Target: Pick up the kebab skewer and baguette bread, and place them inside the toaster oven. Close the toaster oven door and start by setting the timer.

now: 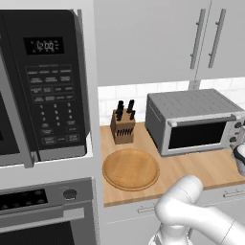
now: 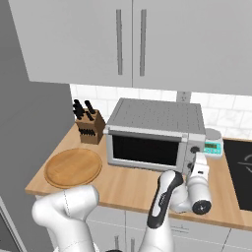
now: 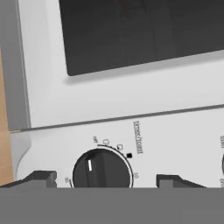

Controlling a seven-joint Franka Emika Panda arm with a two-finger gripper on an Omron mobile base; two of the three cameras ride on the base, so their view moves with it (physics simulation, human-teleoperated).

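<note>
The grey toaster oven (image 1: 191, 119) (image 2: 155, 133) stands on the wooden counter with its dark glass door (image 1: 198, 134) (image 2: 142, 150) shut. My gripper (image 2: 199, 165) (image 3: 107, 178) is up against the oven's right-hand control panel. In the hand view the black timer knob (image 3: 103, 170) sits between my two fingertips (image 3: 43, 177), with a gap on each side, so the gripper is open and holds nothing. The knob's white mark points near the off label. The kebab skewer and the baguette bread are hidden.
A round wooden board (image 1: 130, 169) (image 2: 73, 167) lies left of the oven, with a knife block (image 1: 122, 123) (image 2: 88, 123) behind it. The black microwave (image 1: 43, 81) is built in at the far left. A small scale (image 2: 213, 145) and a dark cooktop (image 2: 241, 172) are to the oven's right.
</note>
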